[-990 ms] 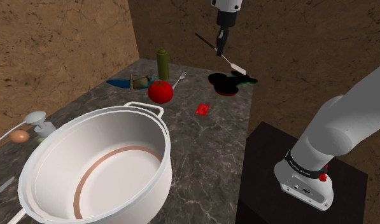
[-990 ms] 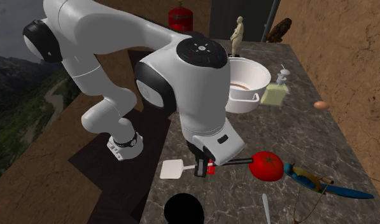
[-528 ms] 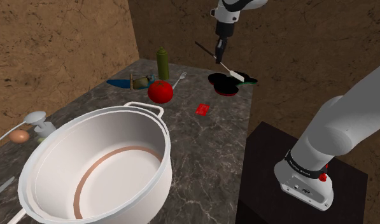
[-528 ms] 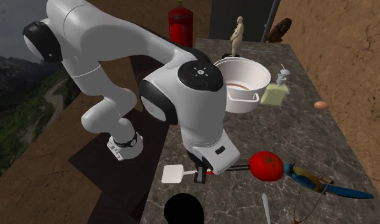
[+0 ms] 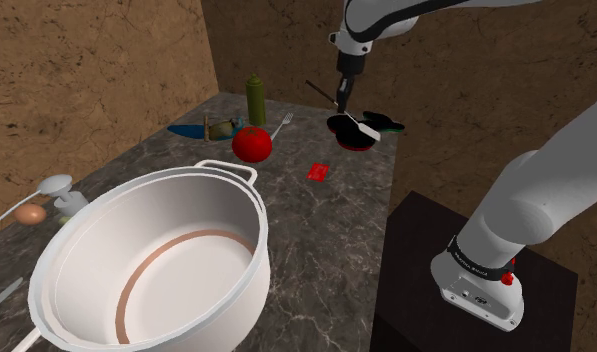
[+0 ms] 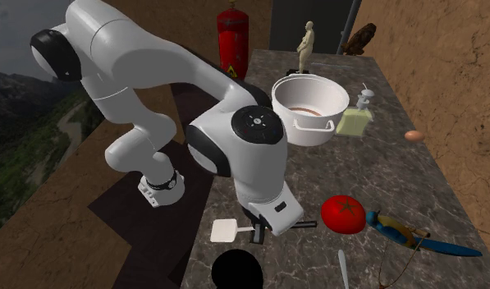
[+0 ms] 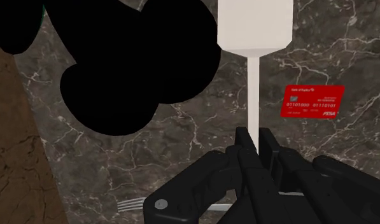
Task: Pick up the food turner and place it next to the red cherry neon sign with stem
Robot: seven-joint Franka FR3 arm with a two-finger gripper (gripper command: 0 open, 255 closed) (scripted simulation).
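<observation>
Now the hand (image 7: 253, 137) grips the turner (image 7: 253, 25) by its thin handle, blade hanging just beside the cherry sign (image 7: 137, 70) — seemingly the placing step — next, lower it onto the tabletop (image 7: 182, 146) and release.

White-bladed food turner (image 7: 253, 38), clasped by its thin shaft, hangs upper centre, just beside the black cherry sign (image 7: 128, 70).

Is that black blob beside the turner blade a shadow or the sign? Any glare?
Wrist view: it is the cherry sign, drawn flat black with hard edges, not a shadow; the food turner blade is evenly white, no glare. Shoulder view: the sign shows a red rim. Second exterior view: a plain black disc.
</observation>
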